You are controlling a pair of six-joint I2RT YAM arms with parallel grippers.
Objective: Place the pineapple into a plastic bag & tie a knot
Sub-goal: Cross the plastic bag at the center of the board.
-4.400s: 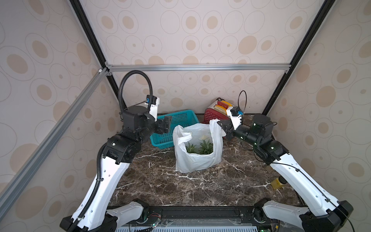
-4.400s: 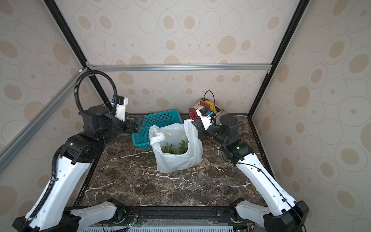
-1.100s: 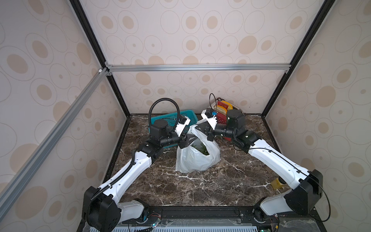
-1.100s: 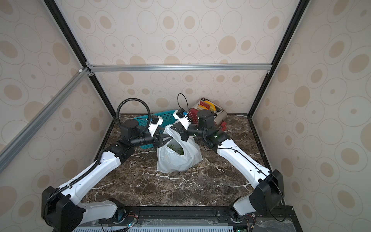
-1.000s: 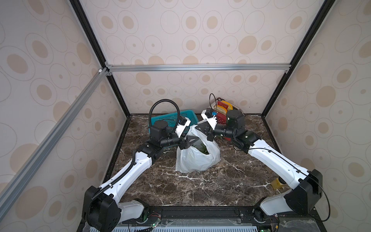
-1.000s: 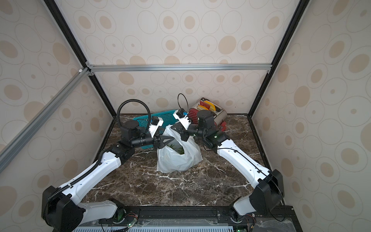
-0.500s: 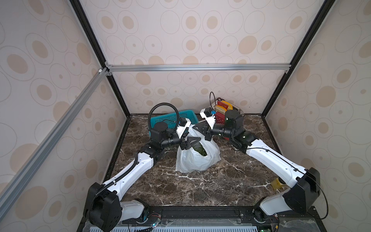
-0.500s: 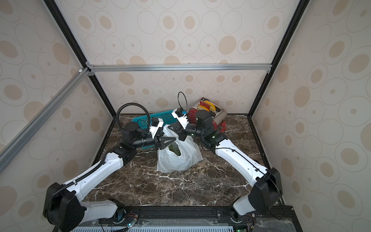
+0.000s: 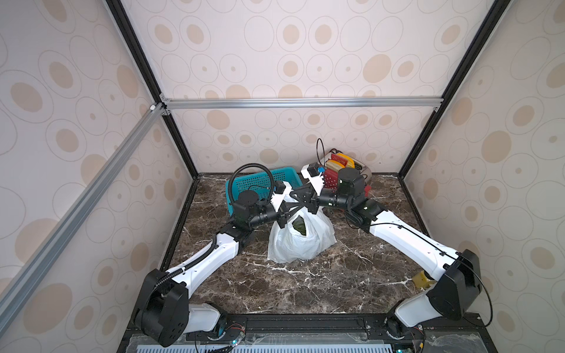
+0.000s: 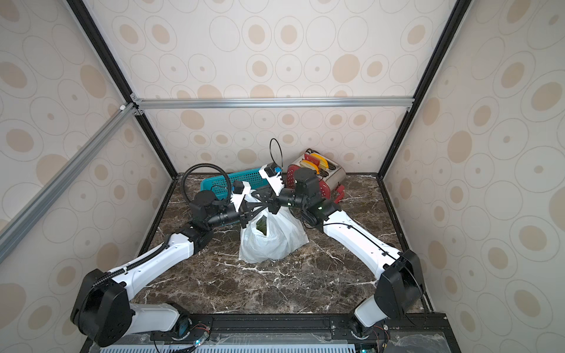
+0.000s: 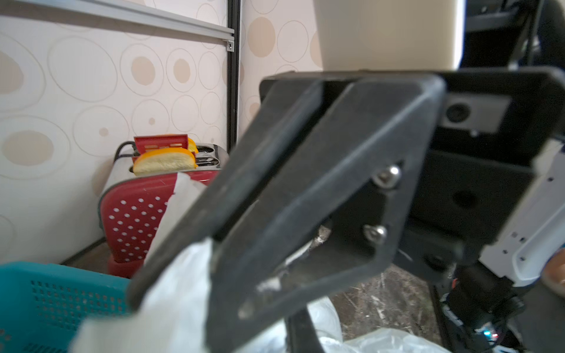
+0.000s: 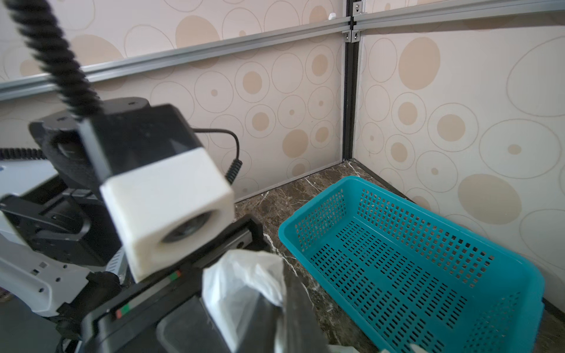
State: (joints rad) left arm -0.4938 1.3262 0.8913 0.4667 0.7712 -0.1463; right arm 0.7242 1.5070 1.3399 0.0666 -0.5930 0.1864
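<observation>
Two arms meet over bag

In both top views the bag [image 9: 301,244] [image 10: 272,241] stands mid-table [image 9: 305,284], with the left fingers [image 9: 286,211] and right fingers [image 9: 301,197] at its top. Left wrist: left fingers [image 11: 275,214] closed on bag [image 11: 177,290] plastic. Right wrist: bag [image 12: 244,290] near basket [image 12: 412,259]; right fingers' state unclear.

one plastic bag [image 9: 301,241], one basket [image 12: 397,259], one toaster [image 10: 333,176]

high stereo pair; wrist views near plastic bag [image 11: 174,293]
</observation>
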